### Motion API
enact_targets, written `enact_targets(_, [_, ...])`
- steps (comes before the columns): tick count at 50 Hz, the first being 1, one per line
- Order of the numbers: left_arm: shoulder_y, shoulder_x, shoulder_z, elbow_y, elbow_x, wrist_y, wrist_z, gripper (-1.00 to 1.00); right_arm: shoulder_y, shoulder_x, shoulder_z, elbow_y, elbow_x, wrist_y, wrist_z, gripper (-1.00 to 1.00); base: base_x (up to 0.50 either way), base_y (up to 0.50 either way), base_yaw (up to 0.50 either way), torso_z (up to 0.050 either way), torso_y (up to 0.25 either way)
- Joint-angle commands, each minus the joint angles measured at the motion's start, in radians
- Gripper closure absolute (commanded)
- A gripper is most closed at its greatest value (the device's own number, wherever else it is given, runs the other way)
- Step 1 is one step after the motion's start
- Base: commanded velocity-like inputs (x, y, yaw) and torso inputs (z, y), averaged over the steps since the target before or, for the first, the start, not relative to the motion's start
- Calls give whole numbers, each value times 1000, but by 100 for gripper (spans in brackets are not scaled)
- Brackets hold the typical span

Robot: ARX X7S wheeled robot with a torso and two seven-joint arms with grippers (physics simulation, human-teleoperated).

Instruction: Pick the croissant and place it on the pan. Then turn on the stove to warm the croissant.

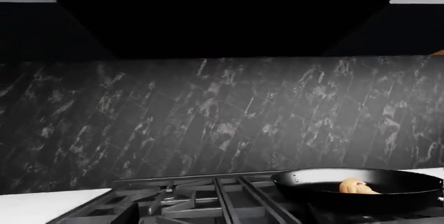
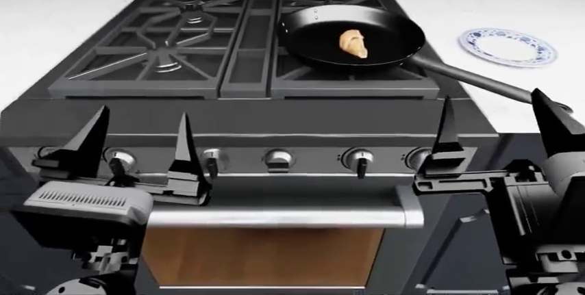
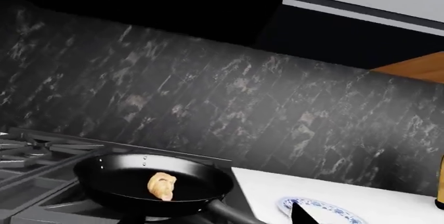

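Observation:
The croissant (image 2: 353,43) lies in the black pan (image 2: 306,31) on the stove's (image 2: 274,127) back right burner. The pan's long handle (image 2: 475,79) points toward the right counter. My left gripper (image 2: 137,152) is open in front of the knob row, its fingers on either side of the second knob from the left. My right gripper (image 2: 498,137) is open and empty at the stove's front right corner, beside the rightmost knob (image 2: 418,158). The croissant in the pan also shows in the left wrist view (image 1: 357,186) and the right wrist view (image 3: 162,185).
A blue-and-white plate (image 2: 507,46) sits on the white counter right of the pan. The oven's bar handle (image 2: 283,216) and window lie below the knobs. A dark marble backsplash (image 1: 222,120) and a range hood (image 1: 208,16) stand behind the stove.

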Motion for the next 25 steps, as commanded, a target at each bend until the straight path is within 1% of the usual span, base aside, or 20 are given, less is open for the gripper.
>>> enact_targets(1, [6,16,2,-56,21,28,-13,-100,-79,19,-23,2,-162,-82,-3,-100,0,0,0,-50,0])
enact_targets(9, [10,14,9,-63,29,53,-6,-100,-105,1,-10,51,-89,-144,-55,-100,0,0,0,-50,0])
enact_targets(18, [19,7,16,-41,14,79,13,-100,-131,-19,26,86,75,-186,-101,-100,0,0,0,-50,0])
enact_targets(25, [23,1,17,-32,-4,94,27,-100,-142,-18,40,91,125,-201,-117,-100,0,0,0,-50,0])
